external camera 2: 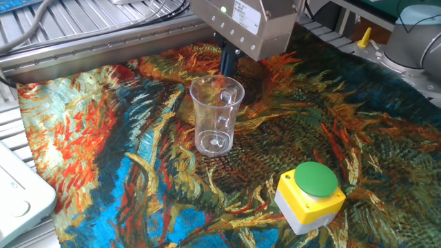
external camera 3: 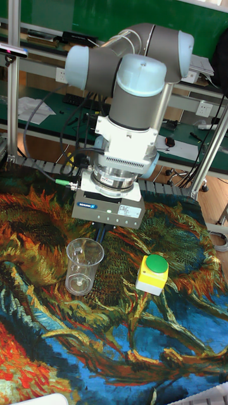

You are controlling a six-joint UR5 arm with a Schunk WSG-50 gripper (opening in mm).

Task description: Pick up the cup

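Note:
The cup (external camera 2: 216, 114) is clear plastic with a side handle and stands upright on the sunflower-print cloth (external camera 2: 103, 151). In the tall fixed view the cup (external camera 3: 83, 266) sits left of the yellow box. My gripper (external camera 2: 231, 65) hangs just behind and slightly right of the cup's rim. Its grey body fills the top of the fixed view, and both dark blue fingers show below it. In the tall fixed view the gripper (external camera 3: 101, 234) is close above the cup's right rim, its fingers mostly hidden under the body. Nothing is held.
A yellow box with a green button (external camera 2: 310, 193) stands to the front right of the cup, also seen as the box (external camera 3: 152, 274). A metal rail (external camera 2: 103, 55) runs along the cloth's far edge. A white device (external camera 2: 21, 196) lies at the left front corner.

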